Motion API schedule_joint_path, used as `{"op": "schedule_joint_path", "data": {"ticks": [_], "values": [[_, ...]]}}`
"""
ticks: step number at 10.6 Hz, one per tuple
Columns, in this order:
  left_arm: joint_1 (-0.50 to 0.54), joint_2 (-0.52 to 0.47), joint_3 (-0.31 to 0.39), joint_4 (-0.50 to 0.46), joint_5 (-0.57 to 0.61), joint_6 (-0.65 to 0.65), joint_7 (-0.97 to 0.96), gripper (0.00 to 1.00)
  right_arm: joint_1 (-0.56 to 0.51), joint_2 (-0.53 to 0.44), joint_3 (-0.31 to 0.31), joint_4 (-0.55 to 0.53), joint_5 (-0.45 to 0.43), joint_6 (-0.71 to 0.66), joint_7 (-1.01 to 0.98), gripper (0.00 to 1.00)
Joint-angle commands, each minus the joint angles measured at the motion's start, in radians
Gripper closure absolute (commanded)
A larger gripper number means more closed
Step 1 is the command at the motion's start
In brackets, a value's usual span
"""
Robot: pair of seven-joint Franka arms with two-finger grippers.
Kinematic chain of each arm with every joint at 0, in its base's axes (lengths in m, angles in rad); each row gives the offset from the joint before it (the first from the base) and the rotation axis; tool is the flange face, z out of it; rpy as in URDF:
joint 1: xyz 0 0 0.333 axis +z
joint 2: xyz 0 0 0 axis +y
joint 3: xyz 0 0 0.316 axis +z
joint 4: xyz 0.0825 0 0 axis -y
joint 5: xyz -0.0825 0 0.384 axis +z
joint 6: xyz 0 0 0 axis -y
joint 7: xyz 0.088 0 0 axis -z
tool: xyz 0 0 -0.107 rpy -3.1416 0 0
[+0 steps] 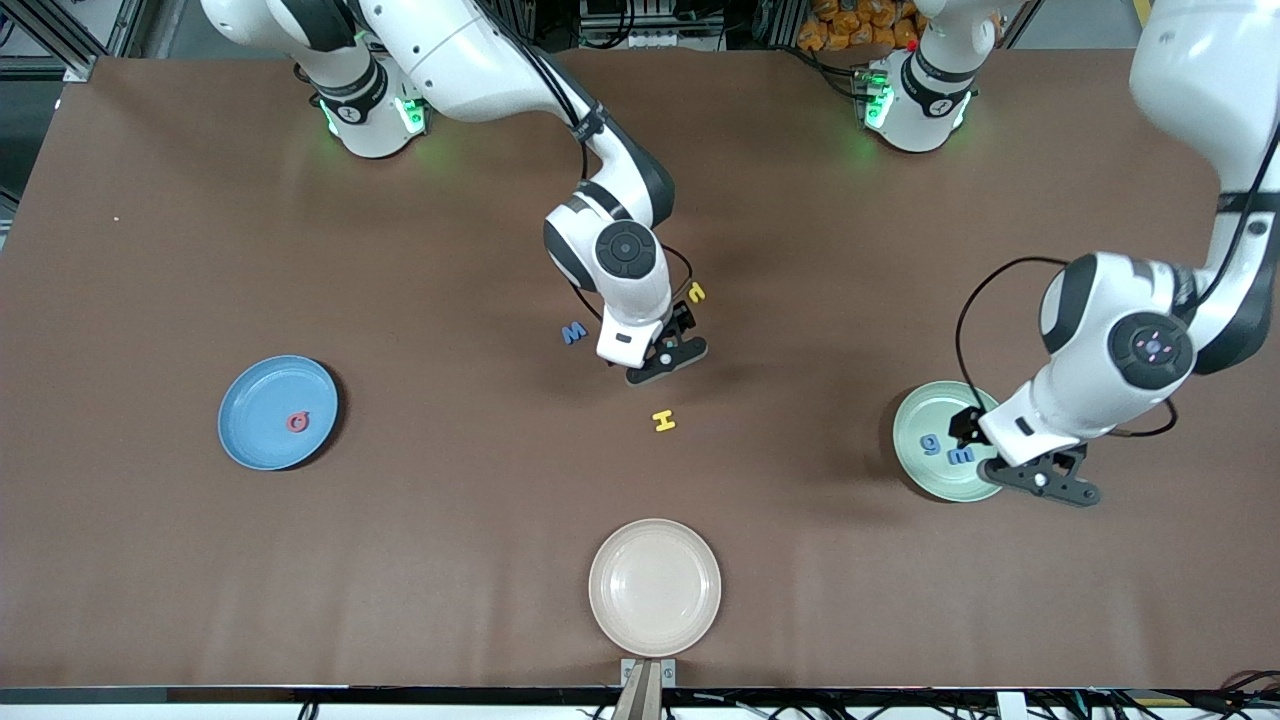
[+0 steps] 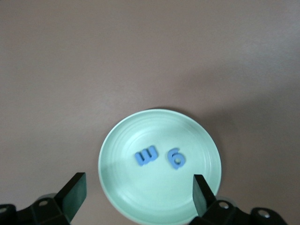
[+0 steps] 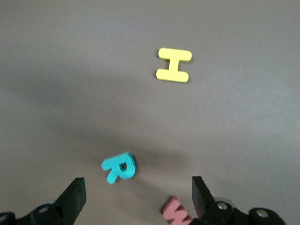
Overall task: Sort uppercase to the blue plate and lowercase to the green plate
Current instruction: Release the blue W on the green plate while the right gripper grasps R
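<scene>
The left end effector [image 2: 136, 197] hangs spread wide and empty over the pale mint-green round plate [image 1: 915, 455], where the blue foam m [image 2: 146, 156] lies at four o'clock of the blue foam g [image 2: 176, 158]. The right end effector [image 3: 136, 197], released, hovers over the green foam R [image 3: 119, 167] and what looks like a small red letter [image 3: 176, 213]; the yellow foam H [image 1: 664, 421] lies on the tabletop [image 1: 400, 560]. The red foam Q [image 1: 298, 422] sits in the sky-blue round plate [image 1: 250, 430].

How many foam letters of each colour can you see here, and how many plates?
Blue letters: 3 (M, g, m)
Yellow letters: 2 (H, small hooked one)
Red letters: 2 (Q, small one)
Green letters: 1 (R)
Plates: 3 (blue, green, cream)
Total: 11
</scene>
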Motion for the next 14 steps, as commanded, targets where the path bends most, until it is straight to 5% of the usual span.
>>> {"op": "schedule_joint_path", "data": {"ticks": [1, 4, 14], "values": [[0.011, -0.075, -0.020, 0.034, -0.082, -0.142, 0.011, 0.00, 0.005, 0.064, 0.000, 0.075, 0.002, -0.013, -0.012, 0.00], [0.008, -0.080, -0.026, 0.129, -0.128, -0.282, 0.012, 0.00, 0.011, 0.079, 0.001, 0.074, 0.006, -0.013, -0.012, 0.00], [-0.003, -0.080, -0.041, 0.148, -0.148, -0.287, -0.002, 0.00, 0.053, 0.119, -0.002, 0.083, -0.005, 0.009, -0.004, 0.00]]}}
